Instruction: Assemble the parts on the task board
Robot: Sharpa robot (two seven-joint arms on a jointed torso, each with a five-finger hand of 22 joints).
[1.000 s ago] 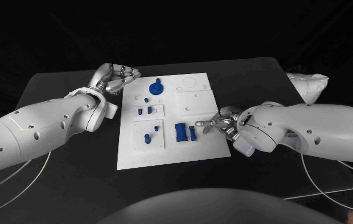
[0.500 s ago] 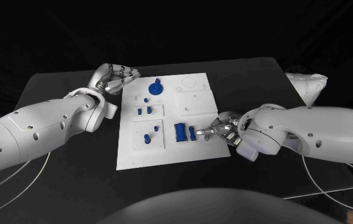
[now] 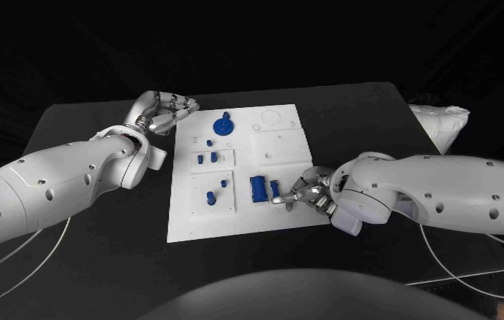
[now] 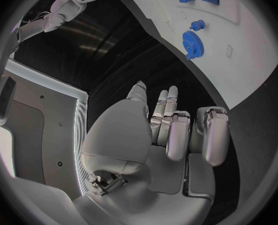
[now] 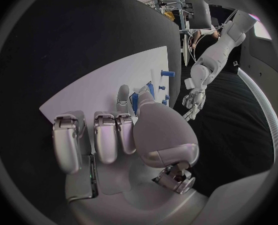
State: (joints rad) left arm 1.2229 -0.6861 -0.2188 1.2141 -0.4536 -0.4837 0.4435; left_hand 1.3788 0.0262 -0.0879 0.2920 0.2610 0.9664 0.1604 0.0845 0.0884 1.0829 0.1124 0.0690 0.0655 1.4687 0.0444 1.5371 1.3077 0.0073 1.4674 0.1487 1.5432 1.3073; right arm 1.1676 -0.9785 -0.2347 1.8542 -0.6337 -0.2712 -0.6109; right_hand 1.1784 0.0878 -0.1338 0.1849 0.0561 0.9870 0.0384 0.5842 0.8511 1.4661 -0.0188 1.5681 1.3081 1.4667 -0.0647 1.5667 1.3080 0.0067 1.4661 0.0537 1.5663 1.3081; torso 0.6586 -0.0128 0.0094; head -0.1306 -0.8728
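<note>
Left robot hand (image 3: 166, 111): it sits over the bench (image 3: 95, 116) just off the board's far-left corner, apart from the board. The left wrist view shows its fingers (image 4: 176, 135) curled in toward the palm with nothing between them. It takes no part in the work at this moment.

Board (image 3: 283, 221): a white plate, lying flat at the middle of the bench, long side running near to far. Parts, left to right:
- Gear (image 3: 223, 125), blue, toothed, at the far-left of the board, seated flat.
- Two small blocks (image 3: 206, 157) in a recessed panel below the gear, with a tiny peg just beyond them.
- Two small pieces in the near-left panel, one a taller peg standing upright.
- Tall block (image 3: 257, 188) near the board's centre, and a slimmer bar (image 3: 275, 188) just to its right.
- Far-right of the board: pale round and square recesses, unfilled as far as can be told.

Right robot hand (image 3: 306, 192): low over the board's near-right part, fingertips at or just beside the bar. In the right wrist view the thumb and a finger converge on a blue part, other fingers curled in toward the palm. The hand is nearly shut, but not gripping the bar.

Judgement: the step in hand is the grasp of the bar. The next move calls for a firm pinch, a clean lift clear of the tall block, then carriage to a matching recess.
</note>
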